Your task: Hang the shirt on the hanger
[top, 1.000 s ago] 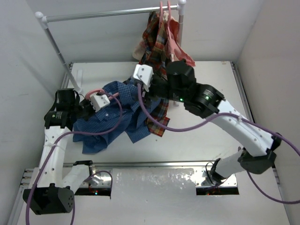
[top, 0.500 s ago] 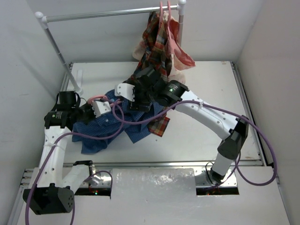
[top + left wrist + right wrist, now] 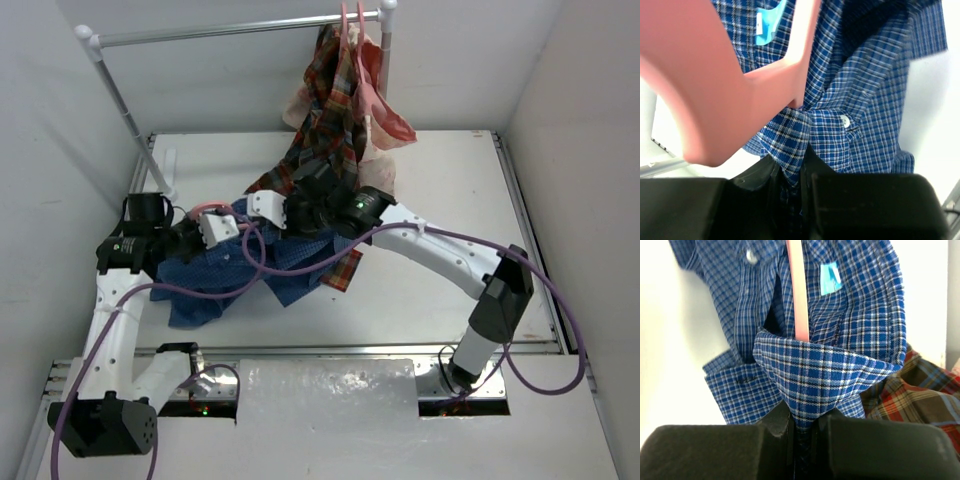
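Note:
The blue check shirt (image 3: 215, 275) lies crumpled on the left of the table, with the pink hanger (image 3: 205, 208) at its top edge. In the left wrist view my left gripper (image 3: 791, 167) is shut on a fold of the shirt (image 3: 865, 100) near a button, and the hanger (image 3: 715, 85) looms close above. My right gripper (image 3: 804, 422) is shut on a collar fold of the shirt (image 3: 815, 370), right under the thin hanger (image 3: 799, 300) bar. From above, the left gripper (image 3: 232, 228) and right gripper (image 3: 250, 214) meet at the shirt's collar.
A white clothes rail (image 3: 220, 30) spans the back, with a red plaid shirt (image 3: 335, 110) and a peach garment (image 3: 385, 110) hanging at its right end. The plaid hem (image 3: 920, 395) trails onto the table (image 3: 430, 290) beside the blue shirt. A slanted rack pole (image 3: 130, 110) stands at the left.
The right arm has swung down and to the left onto the shirt, and its jaws have shut on the collar fold. The left arm has kept its grip and hardly moved.

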{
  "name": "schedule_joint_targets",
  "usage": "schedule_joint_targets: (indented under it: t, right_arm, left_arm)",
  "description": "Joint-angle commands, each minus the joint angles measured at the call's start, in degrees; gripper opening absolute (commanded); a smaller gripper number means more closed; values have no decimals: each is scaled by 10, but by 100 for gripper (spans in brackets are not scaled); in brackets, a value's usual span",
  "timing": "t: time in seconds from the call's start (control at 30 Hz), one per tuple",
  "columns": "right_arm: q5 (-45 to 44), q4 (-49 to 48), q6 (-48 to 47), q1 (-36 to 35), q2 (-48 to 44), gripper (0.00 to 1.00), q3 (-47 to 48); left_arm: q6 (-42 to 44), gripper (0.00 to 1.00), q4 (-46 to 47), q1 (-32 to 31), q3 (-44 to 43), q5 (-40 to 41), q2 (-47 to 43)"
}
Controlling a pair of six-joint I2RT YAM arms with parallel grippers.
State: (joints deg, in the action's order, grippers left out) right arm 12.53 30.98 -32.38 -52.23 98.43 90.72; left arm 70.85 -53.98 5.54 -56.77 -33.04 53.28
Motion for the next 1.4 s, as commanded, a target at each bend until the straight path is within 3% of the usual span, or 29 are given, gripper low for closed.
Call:
schedule_joint_targets:
  t: [0.0,0.13,0.2,0.23,0.53,0.73,0.77,0.9,0.93,1.1,1.13,1.17,1.2,1.23,1.27,1.37]
  right_arm:
    - [45,-81,54,0,-38,0,-17]
    - [50,-104,92,0,-42,0,-19]
    - [75,-99,104,0,-35,9,-4]
    - [85,-90,104,-1,-31,22,9]
    - [93,-21,95,-9,54,23,86]
    - [60,61,62,-9,90,36,124]
    - [55,68,55,-9,94,35,124]
    - [32,58,51,-9,82,4,96]
    - [28,54,50,-9,78,0,90]
    - [5,13,84,-4,42,0,39]
    - [1,-1,100,-1,34,0,31]
    - [-1,-22,114,3,26,0,25]
    - [-5,-31,142,11,12,0,19]
    - [-8,-39,153,12,5,0,7]
    - [-15,-51,165,14,-9,0,1]
    - [-17,-72,169,17,-28,0,-31]
  left_arm:
    - [-120,0,129,-1,-23,-81,-8]
    - [-164,0,161,-2,-17,-101,-13]
    - [-164,0,154,-2,-21,-109,-11]
    - [-157,0,141,-1,-28,-113,-6]
    - [-145,0,125,-3,-40,-134,-10]
    - [-139,0,130,-2,-43,-139,-10]
    - [-140,0,133,-3,-42,-139,-9]
    - [-149,0,150,-3,-35,-142,-10]
    - [-149,0,150,-2,-34,-146,-10]
    - [-183,0,194,-2,-18,-118,-22]
    - [-188,6,203,-2,-12,-108,-27]
    - [-193,18,211,-3,-5,-100,-38]
    - [-197,47,226,-2,9,-84,-45]
    - [-199,62,232,-3,16,-78,-53]
    - [-205,90,244,-2,28,-68,-67]
    - [-228,97,263,-3,38,-28,-79]
